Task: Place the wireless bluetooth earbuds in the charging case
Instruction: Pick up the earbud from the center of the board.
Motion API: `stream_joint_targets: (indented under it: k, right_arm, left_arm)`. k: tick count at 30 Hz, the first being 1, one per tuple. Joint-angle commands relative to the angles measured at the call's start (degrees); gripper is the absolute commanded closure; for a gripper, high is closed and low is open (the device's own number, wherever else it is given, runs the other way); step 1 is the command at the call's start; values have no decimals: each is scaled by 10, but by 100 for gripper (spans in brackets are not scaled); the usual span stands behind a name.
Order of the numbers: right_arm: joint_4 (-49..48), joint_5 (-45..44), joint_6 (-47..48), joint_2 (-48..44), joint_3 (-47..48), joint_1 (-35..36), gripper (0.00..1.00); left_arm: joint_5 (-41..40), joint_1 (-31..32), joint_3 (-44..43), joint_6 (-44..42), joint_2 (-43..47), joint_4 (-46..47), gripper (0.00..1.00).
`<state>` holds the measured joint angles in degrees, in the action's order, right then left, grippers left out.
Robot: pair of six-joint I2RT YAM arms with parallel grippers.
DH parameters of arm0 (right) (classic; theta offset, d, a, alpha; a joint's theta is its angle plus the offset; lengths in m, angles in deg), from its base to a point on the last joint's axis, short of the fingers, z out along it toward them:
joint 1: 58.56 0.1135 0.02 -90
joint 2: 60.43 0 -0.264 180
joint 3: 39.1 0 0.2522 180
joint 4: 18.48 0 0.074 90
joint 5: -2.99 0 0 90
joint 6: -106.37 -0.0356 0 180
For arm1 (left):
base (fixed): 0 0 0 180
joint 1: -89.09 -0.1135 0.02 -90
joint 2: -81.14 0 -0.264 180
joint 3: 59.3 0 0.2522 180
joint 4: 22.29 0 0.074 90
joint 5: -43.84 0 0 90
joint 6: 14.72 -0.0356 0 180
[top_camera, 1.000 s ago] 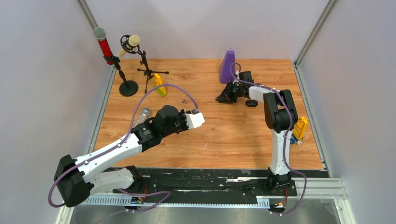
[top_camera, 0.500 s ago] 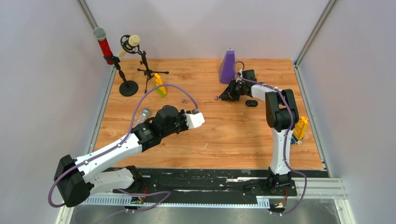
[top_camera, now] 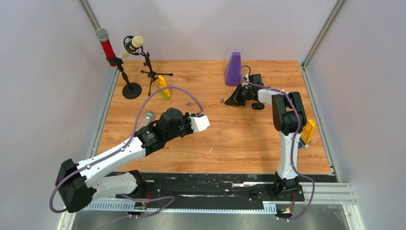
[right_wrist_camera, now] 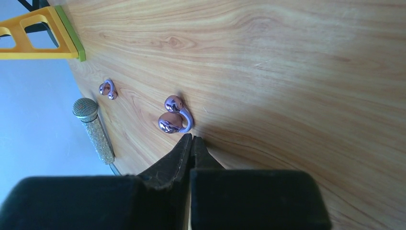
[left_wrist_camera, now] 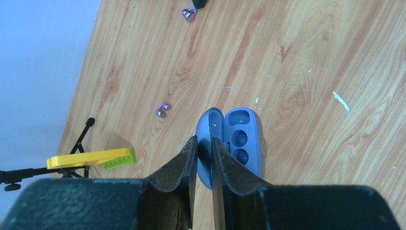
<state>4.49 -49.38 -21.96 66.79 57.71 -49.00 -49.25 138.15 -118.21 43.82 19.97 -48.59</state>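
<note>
My left gripper (left_wrist_camera: 203, 139) is shut on the lid of an open pale blue charging case (left_wrist_camera: 242, 143), its three round sockets empty and facing up. In the top view it holds the case (top_camera: 201, 123) above the table's middle. One pale purple earbud (left_wrist_camera: 163, 110) lies just left of the case, also seen from above (top_camera: 188, 103). My right gripper (right_wrist_camera: 193, 139) is shut and empty, its tips right beside a second purple earbud (right_wrist_camera: 174, 115) on the wood; from above that bud (top_camera: 221, 100) lies just left of the gripper (top_camera: 231, 101). The black earbuds do not show.
A small black oval case (top_camera: 258, 106) lies right of the right gripper. A purple cone (top_camera: 233, 68) stands behind it. Two microphones on stands (top_camera: 130, 86), a yellow brick (top_camera: 164, 87) and a silver microphone (top_camera: 147, 116) are at the left. More bricks (top_camera: 308, 131) lie at the right edge.
My right gripper has closed, and the purple earbud now lies clear on the table to its left. The left arm and case have not moved.
</note>
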Motion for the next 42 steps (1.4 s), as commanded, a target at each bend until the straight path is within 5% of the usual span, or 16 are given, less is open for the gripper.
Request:
stream_joint_targets:
  k: [1, 35, 42]
  right_arm:
    - [-24, 5, -9, -13, 2, 4, 100]
    - [27, -50, 26, 15, 63, 16, 100]
    - [28, -21, 25, 7, 53, 15, 87]
  left_arm:
    - [0, 2, -3, -4, 11, 25, 77]
    - [-1, 2, 1, -5, 9, 29, 77]
    - [-1, 2, 0, -6, 11, 28, 77]
